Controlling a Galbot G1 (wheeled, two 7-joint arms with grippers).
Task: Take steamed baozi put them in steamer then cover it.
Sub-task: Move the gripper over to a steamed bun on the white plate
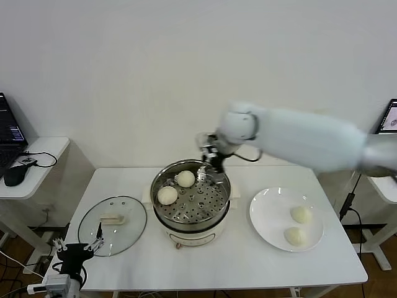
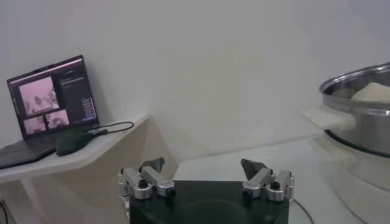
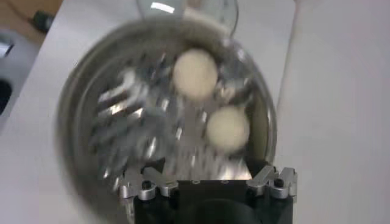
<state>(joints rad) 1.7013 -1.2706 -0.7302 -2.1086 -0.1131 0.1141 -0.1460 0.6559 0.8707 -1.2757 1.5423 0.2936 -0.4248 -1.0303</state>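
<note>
The steamer (image 1: 217, 214) stands mid-table with two baozi on its tray, one at the far side (image 1: 185, 179) and one at the left (image 1: 167, 195). Two more baozi (image 1: 301, 214) (image 1: 295, 236) lie on a white plate (image 1: 267, 217) to its right. My right gripper (image 1: 208, 167) hovers over the steamer's far rim, open and empty. In the right wrist view it (image 3: 207, 176) looks down on the tray (image 3: 122, 122) and both baozi (image 3: 195, 73) (image 3: 227, 128). The cover (image 1: 127, 239) lies flat left of the steamer. My left gripper (image 1: 77, 248) is parked open by the table's front left corner.
A side desk (image 1: 43, 149) with a laptop and mouse stands at the left, also in the left wrist view (image 2: 91, 152). The steamer's rim (image 2: 359, 109) shows at that view's edge. Another laptop (image 1: 389, 118) sits at the far right.
</note>
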